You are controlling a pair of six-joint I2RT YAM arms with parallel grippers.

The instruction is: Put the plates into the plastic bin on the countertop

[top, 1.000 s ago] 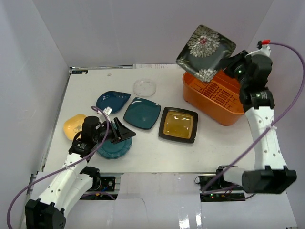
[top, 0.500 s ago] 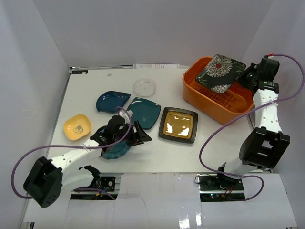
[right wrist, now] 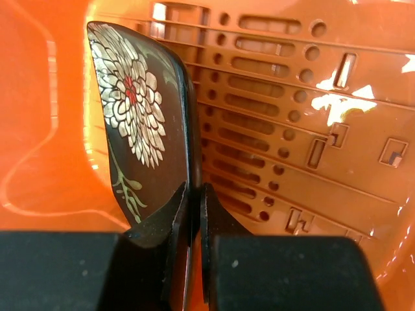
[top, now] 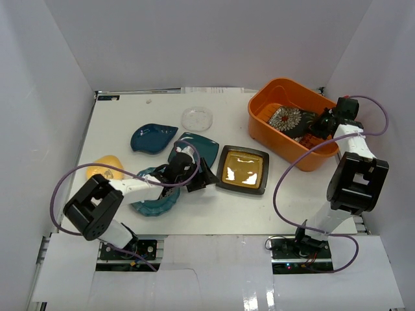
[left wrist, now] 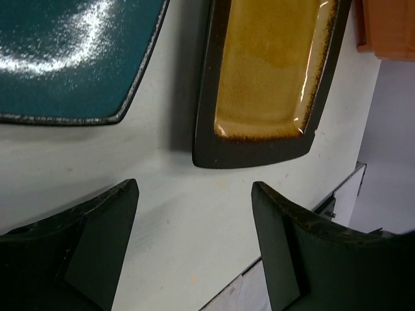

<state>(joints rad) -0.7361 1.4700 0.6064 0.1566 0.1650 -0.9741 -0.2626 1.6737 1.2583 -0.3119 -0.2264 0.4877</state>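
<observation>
Lowering is what is marking this moment: the black floral plate, which a second ago was hanging high over the plastic bin, is now sitting down inside it, tilted on edge over the slotted floor. The right gripper is still pinching the plate's near rim, its jaws clamped tight on it, with the plate standing straight out ahead of the fingertips. Whether the far edge is already touching the floor is not showing clearly. I am judging this delivery as nearly done, with only the letting-go outstanding.

The left gripper is meanwhile reaching forward from over the teal scalloped plate, which is now lying behind the jaws. Its jaws are standing wide, having been spreading over the last second, and they are holding nothing: only bare countertop is showing between them. Just ahead of one fingertip the amber plate is lying flat, and ahead of the other the teal square plate, neither touching the fingers. I am reading this as the approach to a second pickup, likely at the amber plate's near edge. Further off to the side of the jaws, the leaf-shaped plate and the yellow plate are waiting untouched.
</observation>
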